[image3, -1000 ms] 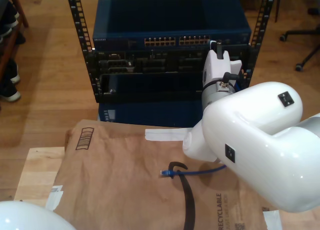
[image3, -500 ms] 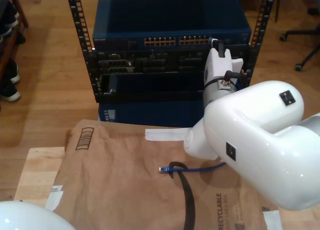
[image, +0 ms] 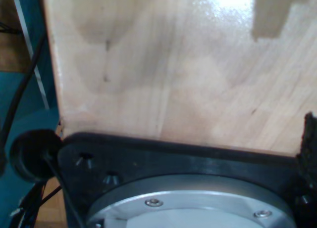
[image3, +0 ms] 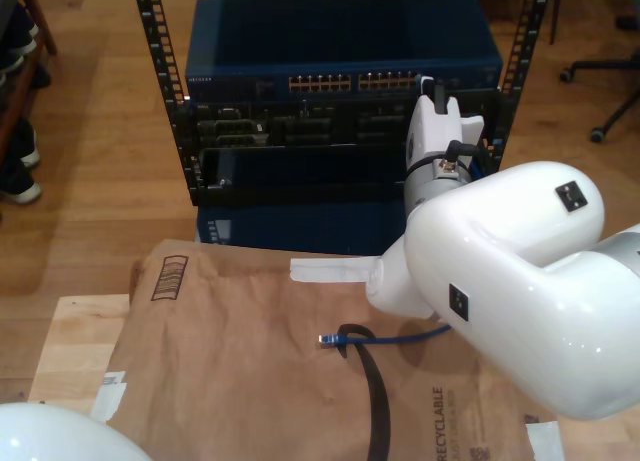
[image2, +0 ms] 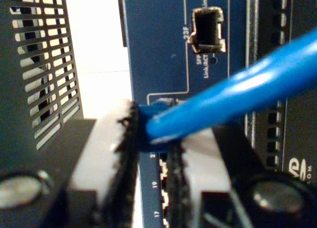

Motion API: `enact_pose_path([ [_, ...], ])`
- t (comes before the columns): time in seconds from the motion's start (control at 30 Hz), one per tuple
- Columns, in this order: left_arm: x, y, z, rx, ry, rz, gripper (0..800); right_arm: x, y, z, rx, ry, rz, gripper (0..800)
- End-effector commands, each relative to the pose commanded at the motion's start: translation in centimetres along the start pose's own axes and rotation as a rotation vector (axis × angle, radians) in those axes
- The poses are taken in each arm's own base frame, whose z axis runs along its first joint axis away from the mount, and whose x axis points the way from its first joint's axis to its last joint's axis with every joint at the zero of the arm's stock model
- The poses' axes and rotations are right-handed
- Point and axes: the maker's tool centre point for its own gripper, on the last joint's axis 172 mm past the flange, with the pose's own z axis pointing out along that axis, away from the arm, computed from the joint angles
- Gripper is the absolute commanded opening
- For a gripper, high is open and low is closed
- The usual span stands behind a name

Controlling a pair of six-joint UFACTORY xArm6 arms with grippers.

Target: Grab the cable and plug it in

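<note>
Blue cable (image2: 233, 94) sits pinched between the pads of your second gripper (image2: 151, 139), right at the switch (image2: 158, 50) ports | its free plug (image3: 327, 339) lies on brown paper (image3: 230, 361) | first gripper: open | wooden floor (image3: 90, 181) around rack (image3: 160, 81).

This looks like an office or lab test corner: a black perforated-rail equipment rack (image3: 160, 71) at 12 o'clock holds a dark-blue network switch with rows of ports (image3: 345, 56), standing on warm wooden plank flooring (image3: 90, 171), with black office-chair castors (image3: 600, 131) at 2 o'clock.
</note>
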Motion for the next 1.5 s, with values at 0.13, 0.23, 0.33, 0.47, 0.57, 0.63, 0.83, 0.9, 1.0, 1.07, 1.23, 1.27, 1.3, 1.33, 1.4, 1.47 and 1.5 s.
enact_pose_path([
  [0.13,0.0,0.0,0.0,0.0,0.0,0.0,800,0.1,0.2,-0.1,-0.004,0.0,-0.001,0],
  [0.23,0.0,0.0,0.0,0.0,-0.002,0.0,800,0.0,0.1,0.0,-0.003,0.0,-0.001,0],
  [0.33,0.0,0.0,0.0,0.0,0.0,0.0,800,0.0,0.0,0.0,-0.001,-0.002,-0.001,0],
  [0.47,0.0,0.0,0.0,0.0,0.0,0.0,800,-0.9,0.0,0.0,0.003,-0.03,-0.013,0],
  [0.57,0.0,0.0,0.0,0.001,0.0,0.001,800,-1.0,0.0,0.0,0.003,-0.032,-0.014,0],
  [0.63,0.0,0.0,0.0,0.001,0.0,0.001,800,-1.0,0.0,0.0,0.003,-0.032,-0.014,0],
  [0.83,0.0,0.0,0.0,0.001,0.0,0.001,800,-0.9,0.7,0.2,-0.004,-0.031,-0.017,0],
  [0.9,0.0,0.0,0.0,0.0,0.0,0.0,800,-0.7,0.6,0.5,0.001,-0.026,-0.015,0],
  [1.0,0.0,0.0,0.0,0.0,0.0,0.0,800,-0.8,0.4,0.6,0.006,-0.026,-0.014,0],
  [1.07,0.0,0.0,0.0,0.0,0.0,0.0,800,-0.8,0.4,0.6,0.006,-0.026,-0.013,0],
  [1.23,0.0,0.0,0.0,0.001,0.0,0.001,800,-0.8,0.6,0.5,0.004,-0.026,-0.015,0],
  [1.27,0.0,0.0,0.0,0.0,0.0,0.0,800,-0.7,0.7,0.5,0.0,-0.025,-0.015,0],
  [1.3,0.0,0.0,0.0,0.0,0.0,0.0,800,-0.7,0.6,0.5,0.002,-0.025,-0.015,0],
  [1.33,0.0,0.0,0.0,0.0,-0.002,0.0,800,-0.7,0.7,0.5,0.001,-0.025,-0.016,0],
  [1.4,0.0,0.0,0.0,0.0,0.0,0.0,800,-0.7,0.7,0.4,-0.001,-0.024,-0.016,0],
  [1.47,0.0,0.0,0.0,0.001,0.0,0.001,800,-0.7,0.8,0.4,0.0,-0.026,-0.018,0],
  [1.5,0.0,0.0,0.0,0.0,0.0,0.0,800,-0.6,0.8,0.3,-0.002,-0.024,-0.018,0],
])
